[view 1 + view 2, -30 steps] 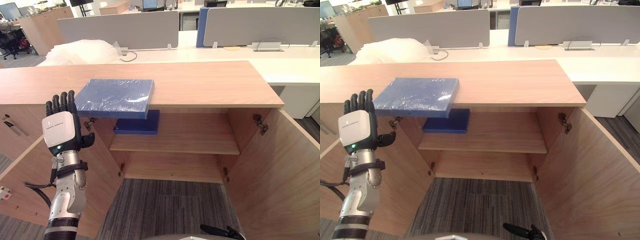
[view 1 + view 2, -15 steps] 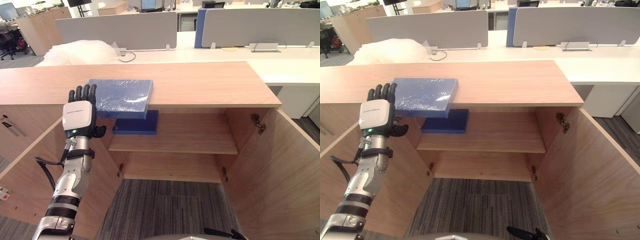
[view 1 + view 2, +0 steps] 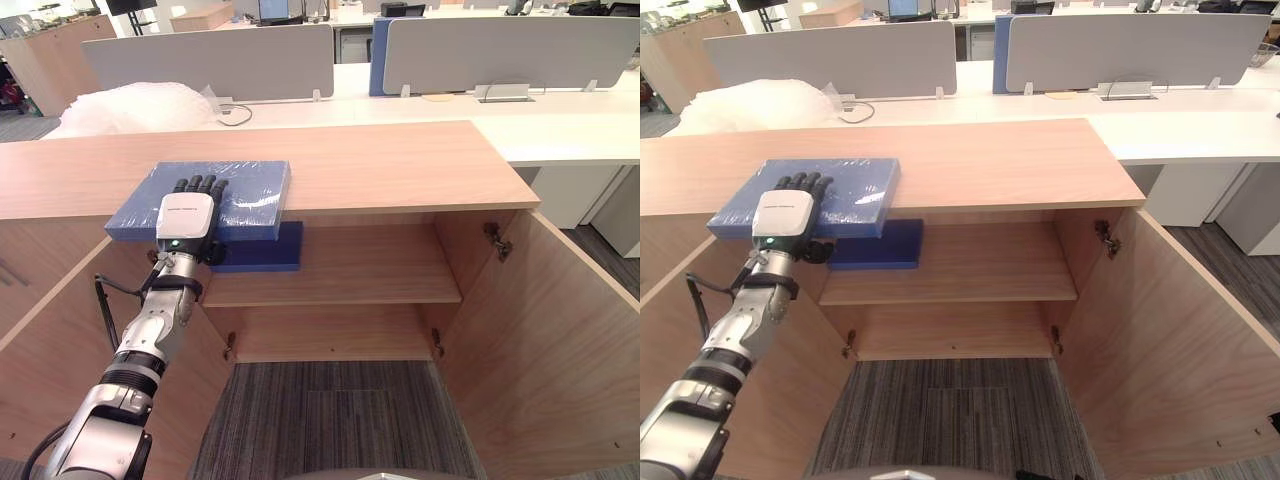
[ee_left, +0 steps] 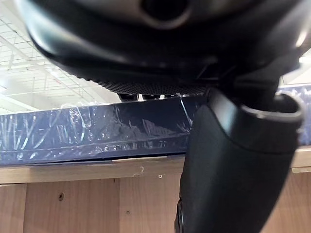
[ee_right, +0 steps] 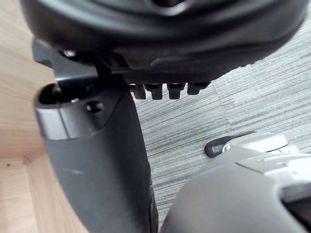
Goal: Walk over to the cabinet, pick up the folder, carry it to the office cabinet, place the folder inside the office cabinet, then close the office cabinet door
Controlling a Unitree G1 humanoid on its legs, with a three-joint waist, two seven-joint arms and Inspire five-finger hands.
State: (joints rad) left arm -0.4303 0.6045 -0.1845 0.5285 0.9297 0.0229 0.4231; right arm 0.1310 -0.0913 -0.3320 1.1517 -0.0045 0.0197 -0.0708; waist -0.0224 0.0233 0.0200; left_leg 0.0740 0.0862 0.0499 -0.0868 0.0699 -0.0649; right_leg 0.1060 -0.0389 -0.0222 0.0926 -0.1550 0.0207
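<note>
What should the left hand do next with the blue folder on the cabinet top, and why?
Probably close the left hand on the folder at its front edge. Its fingers lie straight across the folder's top and the thumb sits below the edge that overhangs the cabinet top, so the grip looks lined up but not yet closed.

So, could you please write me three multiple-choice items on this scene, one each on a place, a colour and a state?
1. Where does the left hand rest? A on the folder B on the floor C on a desk
2. What colour is the folder? A red B blue C green
3. How are the cabinet doors? A both shut B both open C one open
Answers: 1 A, its fingers lie on the folder's top; 2 B, its cover is blue; 3 B, both doors swing outward, baring the shelf.
</note>
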